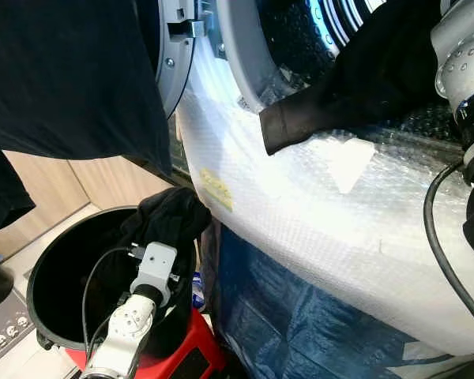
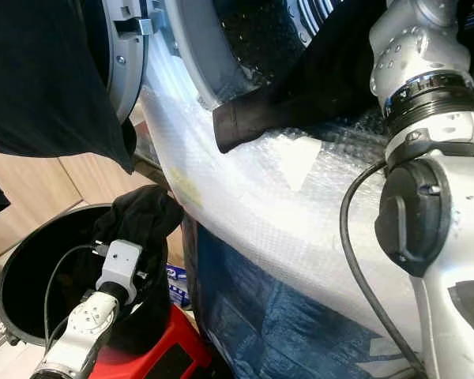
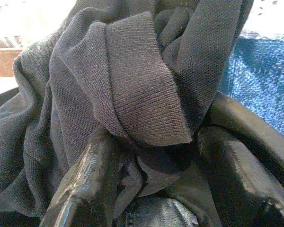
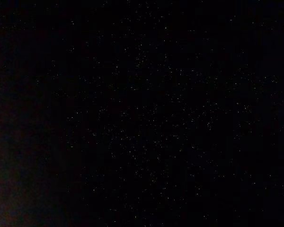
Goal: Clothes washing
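Dark garment bunched and caught between the two black fingers of the left gripper, at the rim of the black laundry bucket. Fabric folded in a thick ribbed cuff right above the fingertips, the rest spilling over the bucket's edge nearest the washing machine. Left gripper closed on that cloth, silver left arm reaching up from the bucket's lower side. Bucket resting on a red stand, just beside the blue sheet covering the machine's lower front.

Second dark garment draped out of the washing machine drum, its sleeve end lying on the bubble wrap around the machine's front below the opening. Grey door ring standing open at the drum's left. Another black cloth hanging across the upper left corner, in front of wooden panelling.

Right arm raised near the drum's right edge, a black cable looping off it. Right wrist picture near black; cannot tell the right gripper's state.
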`<state>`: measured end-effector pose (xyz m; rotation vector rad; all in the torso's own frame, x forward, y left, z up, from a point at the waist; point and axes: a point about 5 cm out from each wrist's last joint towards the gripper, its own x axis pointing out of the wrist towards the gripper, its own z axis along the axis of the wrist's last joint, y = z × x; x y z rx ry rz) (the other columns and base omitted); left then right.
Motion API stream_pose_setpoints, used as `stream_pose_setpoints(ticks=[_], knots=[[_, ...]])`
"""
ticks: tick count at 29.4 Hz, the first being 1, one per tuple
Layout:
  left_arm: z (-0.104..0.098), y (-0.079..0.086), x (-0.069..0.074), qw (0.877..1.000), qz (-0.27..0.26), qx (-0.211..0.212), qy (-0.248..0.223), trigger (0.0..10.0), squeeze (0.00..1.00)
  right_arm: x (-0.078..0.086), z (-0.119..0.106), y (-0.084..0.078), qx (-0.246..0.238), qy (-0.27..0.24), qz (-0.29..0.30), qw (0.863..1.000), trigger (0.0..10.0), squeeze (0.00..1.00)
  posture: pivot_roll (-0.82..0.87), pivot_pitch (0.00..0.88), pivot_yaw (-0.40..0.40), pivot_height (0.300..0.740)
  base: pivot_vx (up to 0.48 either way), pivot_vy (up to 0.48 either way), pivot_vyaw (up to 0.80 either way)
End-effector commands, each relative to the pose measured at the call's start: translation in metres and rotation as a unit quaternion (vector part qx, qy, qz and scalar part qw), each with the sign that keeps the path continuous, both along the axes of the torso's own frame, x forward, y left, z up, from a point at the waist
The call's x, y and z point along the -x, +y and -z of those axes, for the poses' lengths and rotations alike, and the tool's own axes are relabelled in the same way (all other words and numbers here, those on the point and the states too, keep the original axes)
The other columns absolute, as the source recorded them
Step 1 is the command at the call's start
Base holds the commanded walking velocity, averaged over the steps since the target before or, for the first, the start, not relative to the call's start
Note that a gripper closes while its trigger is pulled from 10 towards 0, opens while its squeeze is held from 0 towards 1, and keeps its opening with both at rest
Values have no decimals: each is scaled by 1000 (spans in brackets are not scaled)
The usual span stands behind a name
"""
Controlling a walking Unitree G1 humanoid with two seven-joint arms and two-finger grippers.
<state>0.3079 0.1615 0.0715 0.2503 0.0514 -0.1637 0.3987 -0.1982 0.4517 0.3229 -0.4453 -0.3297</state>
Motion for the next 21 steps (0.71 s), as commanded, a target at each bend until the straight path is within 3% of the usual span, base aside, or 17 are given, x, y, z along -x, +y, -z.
stream_pose_setpoints(ticks=[1, 4, 5, 6, 11, 21], knots=[[9, -5, 3, 1000, 14, -6, 24, 10000, 0, -3, 5, 5, 30, 18, 0, 999, 10000, 0, 98, 44, -10, 740, 0, 0, 0], [10, -6, 4, 1000, 13, -3, 24, 10000, 0, -8, 16, 9, 72, 43, 0, 996, 10000, 0, 99, 53, -12, 740, 0, 0, 0], [10, -6, 4, 1000, 12, -3, 24, 10000, 0, -11, 23, 12, 104, 60, 0, 993, 10000, 216, 99, 60, -14, 740, 0, 0, 0], [10, -6, 4, 1000, 11, -2, 24, 10000, 0, -12, 26, 13, 121, 66, 0, 990, 10000, 1000, 95, 66, -13, 740, 0, 0, 0], [10, -5, 4, 1000, 10, 0, 25, 10000, 0, -15, 36, 17, 186, 85, 2, 979, 10000, 1000, 90, 78, -13, 740, 0, 0, 0], [12, -7, 6, 999, 14, -2, 30, 10000, 0, -17, 42, 20, 217, 91, -13, 972, 10000, 1000, 81, 79, -14, 740, 0, 0, 0]])
